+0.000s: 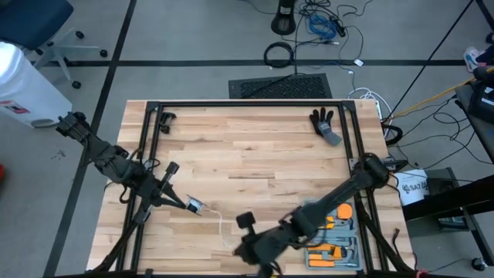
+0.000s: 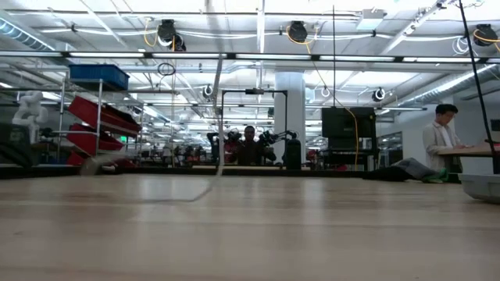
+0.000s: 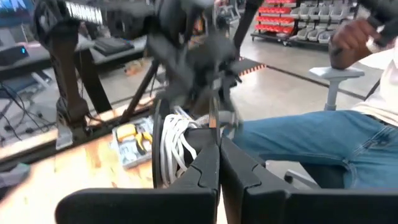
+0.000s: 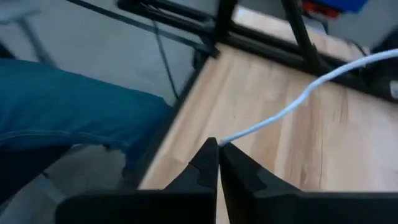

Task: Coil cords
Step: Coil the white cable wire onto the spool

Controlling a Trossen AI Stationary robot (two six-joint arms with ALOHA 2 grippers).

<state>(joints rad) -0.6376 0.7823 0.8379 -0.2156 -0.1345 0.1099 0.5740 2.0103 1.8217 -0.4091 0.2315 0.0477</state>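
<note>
The right gripper [image 4: 217,148] pinches the white cord's [image 4: 292,104] end between pressed-together fingers; the cord runs away from its tips over the wooden table [image 4: 273,155] toward the left gripper [image 3: 219,155], clamped on the reel [image 3: 171,149].

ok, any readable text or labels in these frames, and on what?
"SATA", partly cut off: on the white bucket right of the table.
Label on the white bin, top left: too blurred to read.
Markings on the arm in the left wrist view: blurred, unreadable.
Nothing else legible.

reel [image 3: 177,149] partly hidden behind left pincer [image 3: 219,163].
</note>
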